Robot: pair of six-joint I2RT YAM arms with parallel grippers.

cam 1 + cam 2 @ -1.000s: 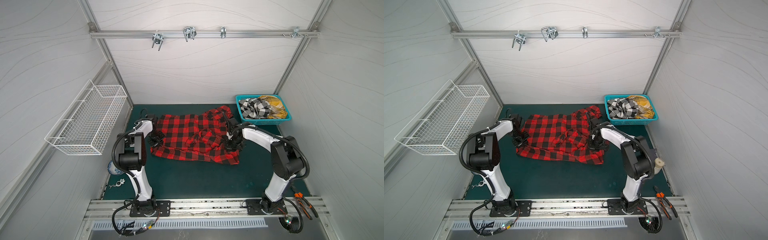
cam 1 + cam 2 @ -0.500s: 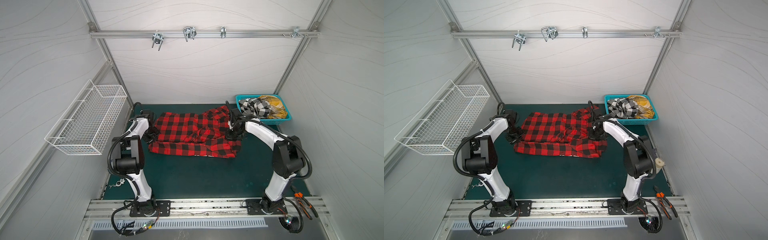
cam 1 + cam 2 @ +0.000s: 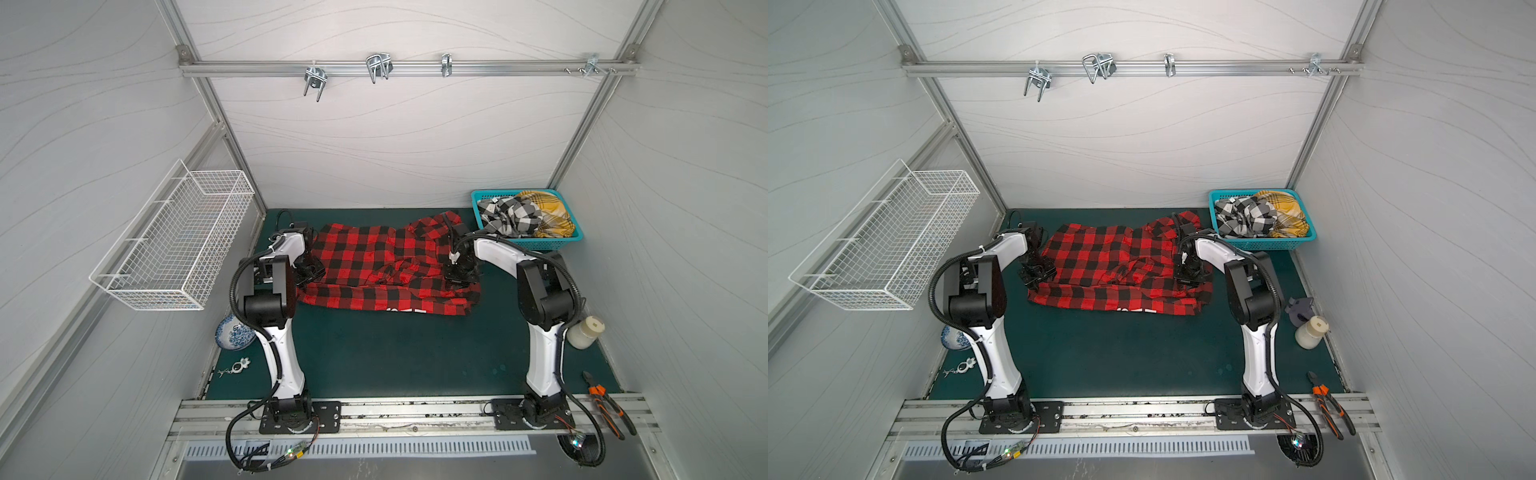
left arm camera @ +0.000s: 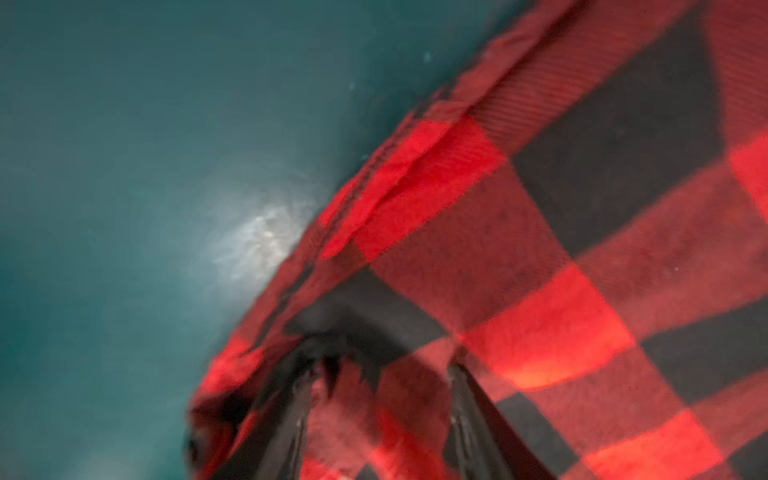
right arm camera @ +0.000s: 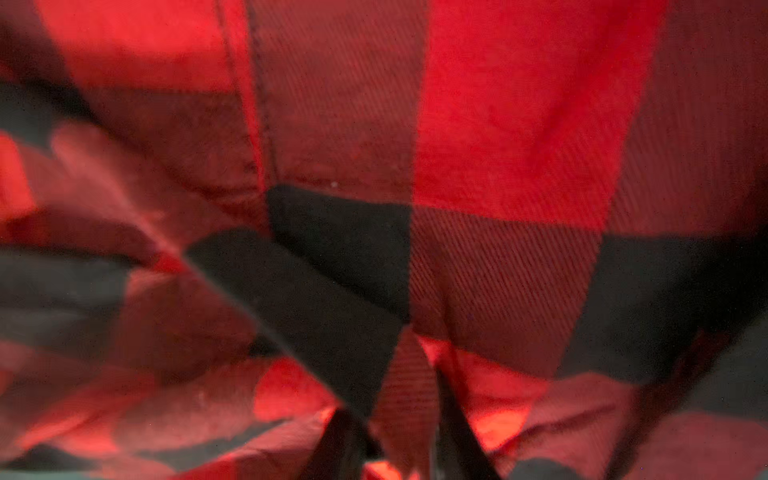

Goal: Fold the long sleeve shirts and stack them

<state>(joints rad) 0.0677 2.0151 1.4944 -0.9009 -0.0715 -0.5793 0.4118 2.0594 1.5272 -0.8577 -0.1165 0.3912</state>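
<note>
Red plaid shirt judged soft, limp; I'd take its ends at 3 and 9 o'clock. Left claw spread; right claw grip unclear.

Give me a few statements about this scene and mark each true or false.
1. The red-and-black shirt lies on the green mat. True.
2. The teal basket holds the black-and-white shirt and the yellow shirt. True.
3. The white wire basket holds a shirt. False: it is empty.
4. The pliers lie beside the left arm's base. False: they lie beside the right arm's base.
</note>
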